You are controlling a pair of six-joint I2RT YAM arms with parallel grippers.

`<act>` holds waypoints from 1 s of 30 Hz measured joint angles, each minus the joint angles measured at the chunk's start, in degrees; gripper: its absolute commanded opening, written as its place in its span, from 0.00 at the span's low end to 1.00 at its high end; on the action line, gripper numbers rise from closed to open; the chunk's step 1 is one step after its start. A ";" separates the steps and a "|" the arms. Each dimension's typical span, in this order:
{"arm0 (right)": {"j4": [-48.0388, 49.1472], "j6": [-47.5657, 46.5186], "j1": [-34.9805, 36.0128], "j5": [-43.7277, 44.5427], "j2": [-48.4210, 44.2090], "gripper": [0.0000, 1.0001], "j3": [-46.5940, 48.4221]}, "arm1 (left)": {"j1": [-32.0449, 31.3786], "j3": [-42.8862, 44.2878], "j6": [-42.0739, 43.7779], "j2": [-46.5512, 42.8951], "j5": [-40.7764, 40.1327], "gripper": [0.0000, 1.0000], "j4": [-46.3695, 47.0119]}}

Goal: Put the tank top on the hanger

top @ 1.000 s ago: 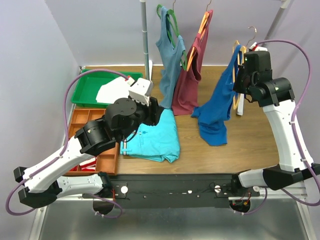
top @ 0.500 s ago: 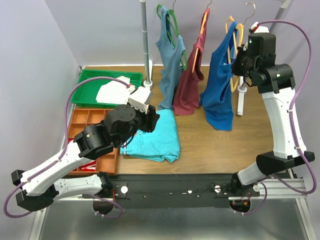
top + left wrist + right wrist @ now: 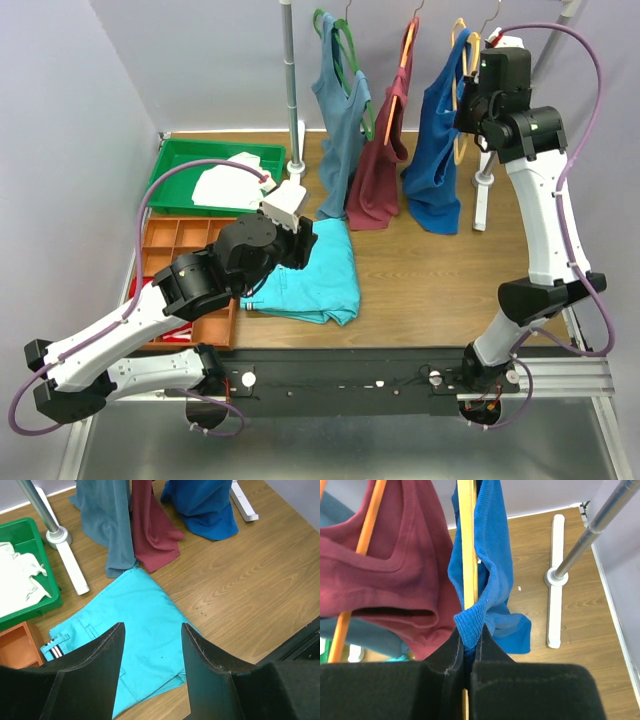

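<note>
The royal blue tank top [image 3: 434, 150] hangs on the light-orange hanger [image 3: 460, 45] high at the back right, beside a maroon top. My right gripper [image 3: 470, 98] is shut on the tank top's ribbed strap [image 3: 492, 565] with the hanger's arm [image 3: 466, 540] pinched in the same grip [image 3: 470, 636]. The hanger's metal hook is near the top edge; I cannot tell if it rests on the rail. My left gripper [image 3: 304, 243] is open and empty above a folded turquoise garment [image 3: 140, 615], its midpoint showing in the left wrist view [image 3: 152, 630].
A grey-blue tank top on a green hanger [image 3: 338, 110] and the maroon top [image 3: 385, 150] hang on the rack. The rack's pole [image 3: 290, 80] and white feet [image 3: 482, 200] stand behind. A green tray [image 3: 180, 160] with white cloth and an orange divided tray [image 3: 170, 240] sit left.
My right arm has lifted the hanger and blue tank top up and back toward the rack; the top's hem has come off the table. My left arm has barely shifted.
</note>
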 measured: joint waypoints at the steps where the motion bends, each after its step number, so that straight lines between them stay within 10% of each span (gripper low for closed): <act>1: 0.31 -0.07 0.00 0.22 0.39 0.01 0.00 | 0.00 -0.13 0.11 0.00 -0.15 0.57 0.09; 30: 7.45 -0.50 -0.02 1.60 8.35 0.01 2.82 | 2.75 -5.22 0.02 -1.40 -0.83 0.57 2.49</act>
